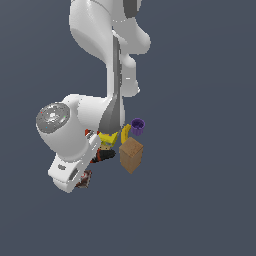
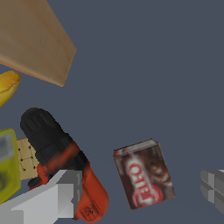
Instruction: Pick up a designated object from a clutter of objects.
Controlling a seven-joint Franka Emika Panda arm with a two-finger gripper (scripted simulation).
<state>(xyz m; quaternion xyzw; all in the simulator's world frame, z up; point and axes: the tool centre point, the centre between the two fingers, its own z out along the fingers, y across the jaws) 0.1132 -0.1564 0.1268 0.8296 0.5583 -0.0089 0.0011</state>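
Setting: a plain, even slate-grey worktop [image 1: 200, 200] fills both views, with no edges or walls visible.

Arm: one white robot arm [image 1: 107, 55] comes down from the top of the exterior view, its wrist bent toward that view's lower left. It covers part of the group of items.

Jaws: the gripper [image 2: 140, 192] shows in the wrist view as two grey fingers [image 2: 59, 194] set wide apart, nothing held between them. The small brown box lies on the worktop in the gap between them, touched by neither.

Item 1: small brown box [image 2: 144, 174], flat, dark brown with a red label and white lettering, lying label-up. In the exterior view only a sliver [image 1: 86, 178] shows beside the wrist, apart from the other items, toward that view's lower left.

Item 2: power drill [image 2: 61, 162], red and black, on its side, just beside the small brown box without touching it.

Item 3: yellow box [image 2: 8, 166], at the drill's far side, partly cut off by the frame.

Item 4: banana [image 1: 125, 134], yellow, between the yellow box and the purple cup.

Item 5: purple cup [image 1: 137, 126], upright, opening showing, near the banana's tip.

Item 6: tan block [image 1: 131, 155], grained wood, standing upright, taller than the small brown box, toward the exterior view's right of the drill.
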